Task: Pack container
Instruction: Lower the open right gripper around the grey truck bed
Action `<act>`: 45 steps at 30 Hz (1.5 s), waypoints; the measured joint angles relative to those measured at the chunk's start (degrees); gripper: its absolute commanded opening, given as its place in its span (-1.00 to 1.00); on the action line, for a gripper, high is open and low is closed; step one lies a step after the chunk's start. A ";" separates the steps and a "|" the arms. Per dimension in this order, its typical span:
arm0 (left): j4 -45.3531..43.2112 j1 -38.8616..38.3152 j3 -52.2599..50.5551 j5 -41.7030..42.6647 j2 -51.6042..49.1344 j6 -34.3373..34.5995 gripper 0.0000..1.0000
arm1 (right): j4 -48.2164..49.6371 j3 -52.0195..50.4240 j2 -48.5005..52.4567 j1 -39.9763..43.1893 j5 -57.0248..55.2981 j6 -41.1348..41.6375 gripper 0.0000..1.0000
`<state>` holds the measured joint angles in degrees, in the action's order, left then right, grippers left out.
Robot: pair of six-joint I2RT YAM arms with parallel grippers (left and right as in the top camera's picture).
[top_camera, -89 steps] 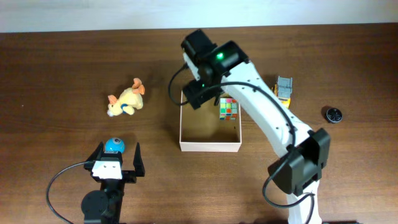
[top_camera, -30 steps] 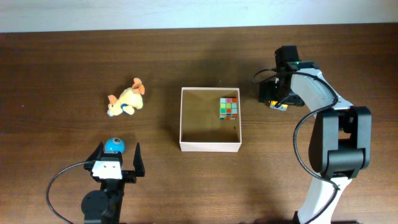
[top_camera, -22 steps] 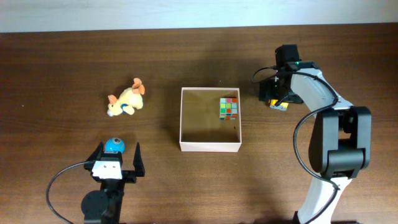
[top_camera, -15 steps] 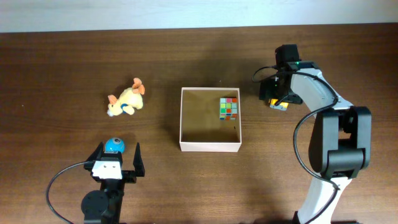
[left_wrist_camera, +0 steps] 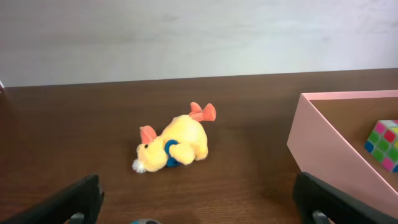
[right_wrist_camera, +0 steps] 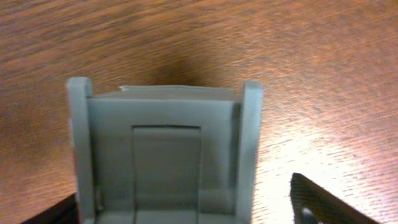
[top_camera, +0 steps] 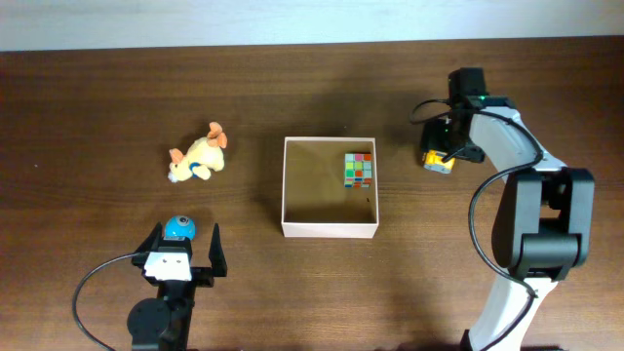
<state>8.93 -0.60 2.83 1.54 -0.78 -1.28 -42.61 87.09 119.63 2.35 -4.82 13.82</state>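
The container, a white-walled square box with a tan floor, stands mid-table with a colourful cube in its far right corner. To its right lies a grey and yellow toy truck, and my right gripper is down over it. In the right wrist view the grey truck fills the space between the open fingers, with a gap showing before the right finger. My left gripper rests open at the near left, holding nothing. The container wall and cube show at the right of its view.
A yellow plush animal lies left of the container and shows in the left wrist view. A small blue round toy sits just ahead of the left gripper. The right arm stretches along the right side of the table.
The right arm left the container, where the cube stays, and came down over the toy truck. Over the last second it shifted slightly right and its jaws narrowed. The left arm is still.
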 measured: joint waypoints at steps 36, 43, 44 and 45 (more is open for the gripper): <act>0.00 0.00 0.00 0.00 0.00 0.00 0.99 | 0.07 0.00 -0.02 0.90 1.31 -3.76 0.02; 0.00 0.00 0.00 0.00 0.00 0.00 0.99 | -1.68 0.63 -0.07 0.90 1.31 -3.98 0.01; 0.00 0.00 0.00 0.00 0.00 0.00 0.98 | -2.67 1.11 -0.07 0.90 1.31 -4.02 0.01; 0.00 0.00 0.00 0.00 0.00 0.00 0.98 | -3.48 1.73 -0.07 0.90 1.31 -4.22 0.01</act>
<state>8.93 -0.60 2.83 1.54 -0.78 -1.28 -46.09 88.82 119.57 3.25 -3.51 9.61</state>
